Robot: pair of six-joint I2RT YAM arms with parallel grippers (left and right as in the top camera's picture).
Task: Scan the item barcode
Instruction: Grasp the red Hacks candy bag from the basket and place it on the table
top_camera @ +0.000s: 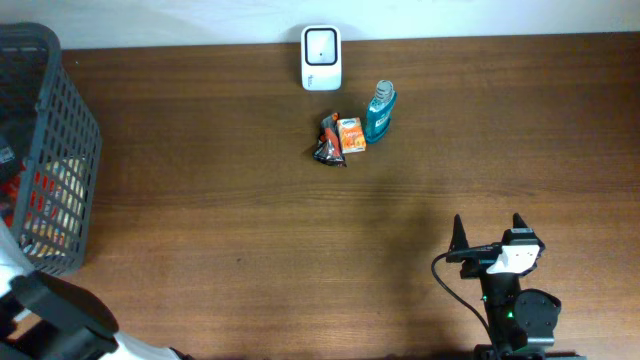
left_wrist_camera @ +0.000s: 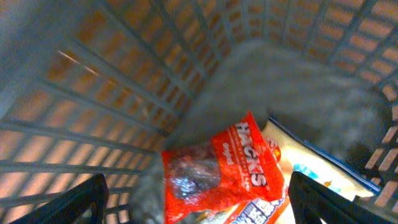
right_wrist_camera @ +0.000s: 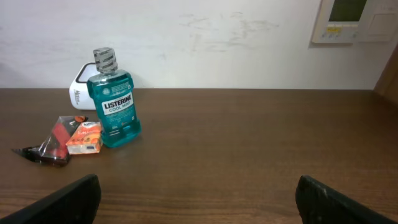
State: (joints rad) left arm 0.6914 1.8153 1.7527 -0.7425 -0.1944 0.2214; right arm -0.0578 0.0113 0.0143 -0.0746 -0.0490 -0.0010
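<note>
A: So, how did things stand?
B: Both spread: left hand [left_wrist_camera: 196,176] over the red snack bag [left_wrist_camera: 230,168] in the nine-o'clock basket [top_camera: 60,120], right hand [top_camera: 487,220] empty at five o'clock. Mouthwash bottle [top_camera: 379,115] stood by the twelve-o'clock scanner [top_camera: 321,58].

Soft even light, faint shadows; left wrist view blurry inside basket [left_wrist_camera: 93,93].

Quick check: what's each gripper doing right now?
Left gripper: open, empty, inside the basket over a red snack bag.
Right gripper: open, empty.
</note>
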